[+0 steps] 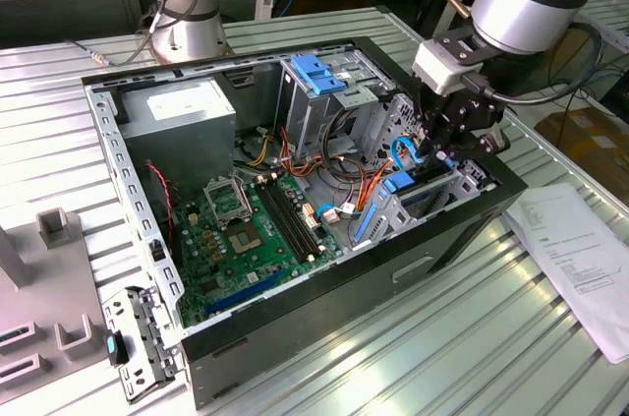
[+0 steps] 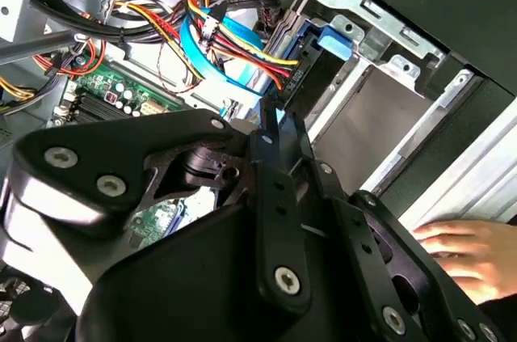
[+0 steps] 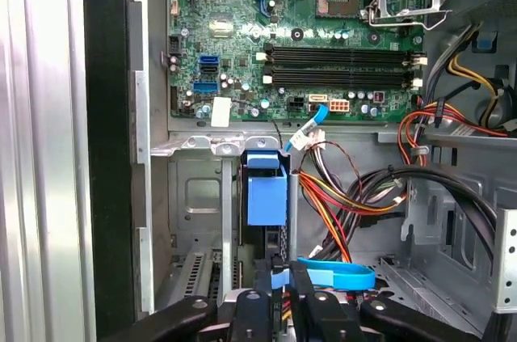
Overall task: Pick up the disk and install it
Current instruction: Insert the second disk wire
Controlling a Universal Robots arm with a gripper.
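Black end effector (image 3: 283,297) linkage sits closest to the lens in both wrist views, fingers (image 3: 300,277) drawn close together around the rear edge of the grey-metal hard drive in its bright blue plastic carrier, the disk (image 3: 266,196). Disk stands on edge in a metal drive bay (image 3: 198,204), lower centre of the first wrist view, mostly seated. Flat light-blue ribbon cable (image 3: 335,276) crosses just beside the fingers. Green motherboard (image 3: 307,27) fills the upper part of that frame, with red, yellow and black wires (image 3: 339,196) at right. In the exterior view, the end effector (image 1: 447,141) hangs inside the open black computer case (image 1: 324,308), right of centre, over the disk (image 1: 398,185). Case lies on a ribbed metal table (image 1: 472,357); white paper sheet (image 1: 580,259) at right edge. A person's hand (image 2: 472,249) rests at lower right of the second wrist view.
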